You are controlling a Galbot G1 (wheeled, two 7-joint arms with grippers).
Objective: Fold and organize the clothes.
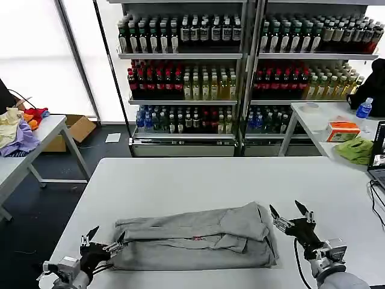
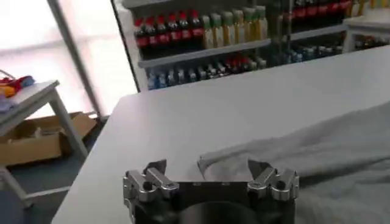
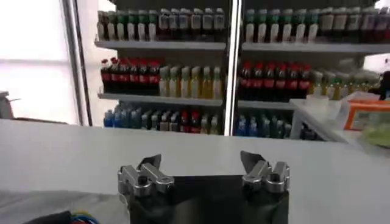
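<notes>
A light grey shirt (image 1: 195, 241) lies folded into a long flat bundle on the white table (image 1: 198, 180), near its front edge, with a small coloured print showing at its middle. My left gripper (image 1: 106, 239) stands open just off the bundle's left end; in the left wrist view the left gripper (image 2: 207, 165) has a corner of the grey shirt (image 2: 317, 152) lying between its spread fingers. My right gripper (image 1: 290, 212) is open just past the bundle's right end, raised a little off the table. The right gripper (image 3: 200, 159) has nothing between its fingers.
Drink shelves (image 1: 240, 66) stand behind the table. A side table (image 1: 36, 141) at the left carries purple, yellow and red fabrics (image 1: 21, 126). Another side table (image 1: 334, 120) at the right holds a lime-green cloth (image 1: 355, 149), an orange box (image 1: 343, 129) and a bottle (image 1: 363, 108). A laptop edge (image 1: 379, 156) sits far right.
</notes>
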